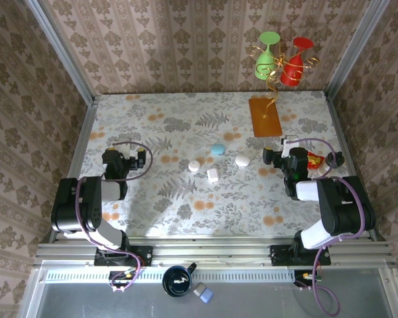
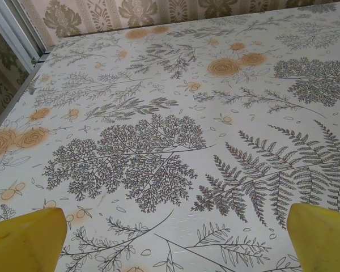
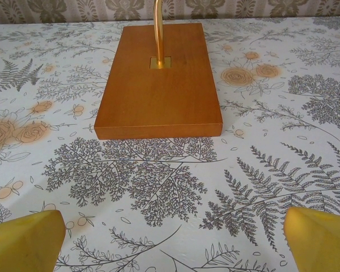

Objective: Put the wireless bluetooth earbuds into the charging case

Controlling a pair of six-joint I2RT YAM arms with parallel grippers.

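Yellow fingertips [image 2: 25, 241] sit at the bottom corners of the left wrist view — the left hand [image 2: 175, 249] is spread wide, with bare floral table [image 2: 158, 113] between. The right hand [image 3: 173, 249] is equally wide and faces a wooden base [image 3: 158, 85] with a gold stem [image 3: 156, 22]. From overhead, that stand carries a green glass [image 1: 266, 56] and a red glass [image 1: 294, 66]. Mid-table, between the arms, lie three small white pieces [image 1: 213, 175] and a bluish one [image 1: 217, 150] — earbuds or cases, I cannot tell. A black cup [image 1: 178, 281] on the near ledge holds something pale.
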